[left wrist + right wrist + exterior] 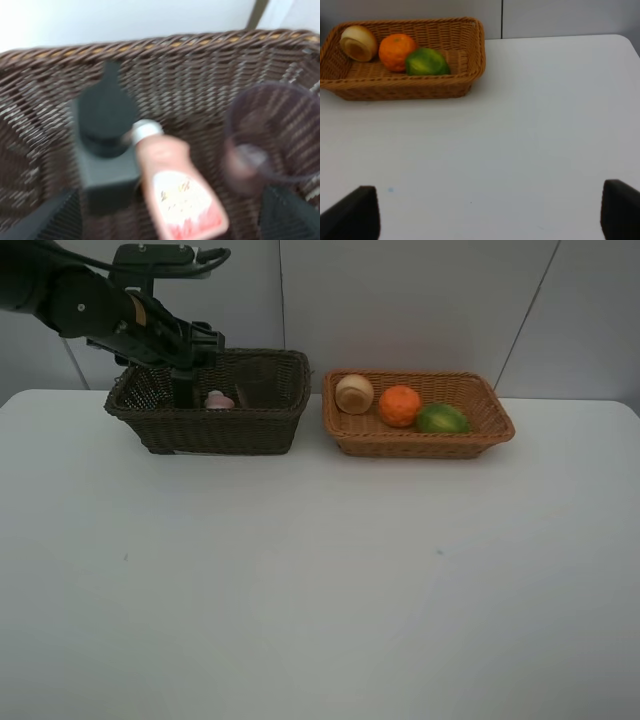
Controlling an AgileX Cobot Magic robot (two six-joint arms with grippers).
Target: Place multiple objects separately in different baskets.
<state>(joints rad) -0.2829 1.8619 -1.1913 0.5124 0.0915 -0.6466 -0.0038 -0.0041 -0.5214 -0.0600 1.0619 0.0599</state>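
Dark basket, upper left: pump bottle, pink bottle, cup; left gripper spread, empty; right gripper spread; risk: withdrawing fingers toppling the bottles.

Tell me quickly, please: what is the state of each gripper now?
Left gripper: open, holding nothing, above the small pink bottle in the dark brown basket.
Right gripper: open, empty.

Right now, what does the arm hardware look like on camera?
Only the left arm shows overhead: glossy black rounded links, a tan band near the wrist, a black boxy camera bracket on top with a grey cable loop. Its pincer has matte black fingertips. The right pincer shows the same dark, blocky fingertips. No markings legible.
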